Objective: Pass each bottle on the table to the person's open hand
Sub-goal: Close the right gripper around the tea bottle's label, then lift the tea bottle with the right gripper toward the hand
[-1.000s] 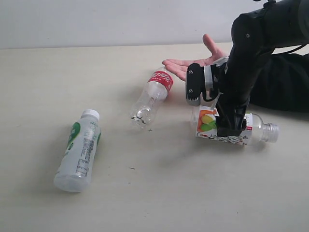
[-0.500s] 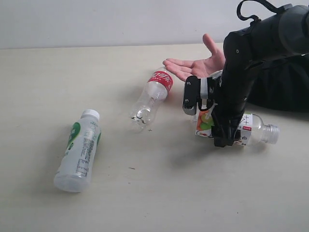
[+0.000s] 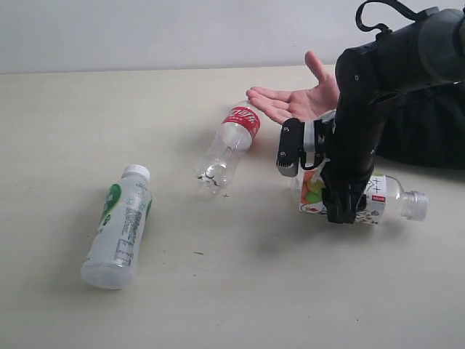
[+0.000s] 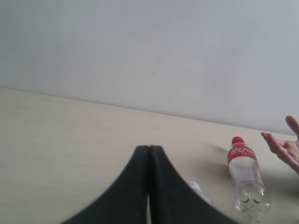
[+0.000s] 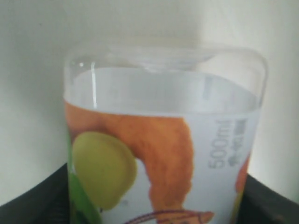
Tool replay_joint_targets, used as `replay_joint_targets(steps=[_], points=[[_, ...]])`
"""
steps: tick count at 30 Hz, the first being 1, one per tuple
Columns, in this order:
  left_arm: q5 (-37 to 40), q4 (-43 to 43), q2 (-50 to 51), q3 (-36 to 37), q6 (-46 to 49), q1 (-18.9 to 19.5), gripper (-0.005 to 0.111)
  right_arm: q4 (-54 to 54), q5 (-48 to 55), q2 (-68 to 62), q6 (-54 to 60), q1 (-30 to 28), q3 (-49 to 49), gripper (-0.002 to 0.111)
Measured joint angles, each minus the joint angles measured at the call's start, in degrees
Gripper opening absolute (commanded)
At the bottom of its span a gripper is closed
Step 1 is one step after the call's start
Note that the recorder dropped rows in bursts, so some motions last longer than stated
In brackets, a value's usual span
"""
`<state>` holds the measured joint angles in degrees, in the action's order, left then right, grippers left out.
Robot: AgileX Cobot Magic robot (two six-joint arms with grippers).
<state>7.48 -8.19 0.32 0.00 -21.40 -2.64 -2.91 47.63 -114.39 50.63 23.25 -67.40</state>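
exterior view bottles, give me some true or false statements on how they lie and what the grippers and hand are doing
The white-green bottle stands upright. False: it lies on its side on the table.
The right gripper straddles the fruit-label bottle. True.
The person's open hand holds a bottle. False: it is empty.
The left gripper is shut. True.

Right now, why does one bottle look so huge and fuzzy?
Right wrist view: the camera sits very close, so the fruit bottle fills the frame, slightly soft, with dark blurred fingers at its edges. Left wrist view: the shut left gripper is blurry, the red bottle farther off is sharper. Exterior view: even light, only faint shadows on the table.
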Motion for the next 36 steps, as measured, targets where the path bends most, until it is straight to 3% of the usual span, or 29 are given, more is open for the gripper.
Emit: replay_joint_targets(steps=[7, 16, 23, 36], points=[[0.0, 0.0, 0.0, 0.0, 0.0, 0.0, 0.000, 0.0, 4.7, 4.9, -8.3, 0.0, -0.6, 0.000], [0.0, 0.0, 0.0, 0.0, 0.0, 0.0, 0.000, -0.2, 19.2, 14.4, -35.0, 0.0, -9.5, 0.000], [0.0, 0.0, 0.0, 0.0, 0.0, 0.0, 0.000, 0.2, 21.3, 16.7, -51.6, 0.0, -17.6, 0.000], [0.0, 0.0, 0.0, 0.0, 0.0, 0.0, 0.000, 0.8, 22.2, -0.6, -55.6, -0.2, -37.3, 0.000]])
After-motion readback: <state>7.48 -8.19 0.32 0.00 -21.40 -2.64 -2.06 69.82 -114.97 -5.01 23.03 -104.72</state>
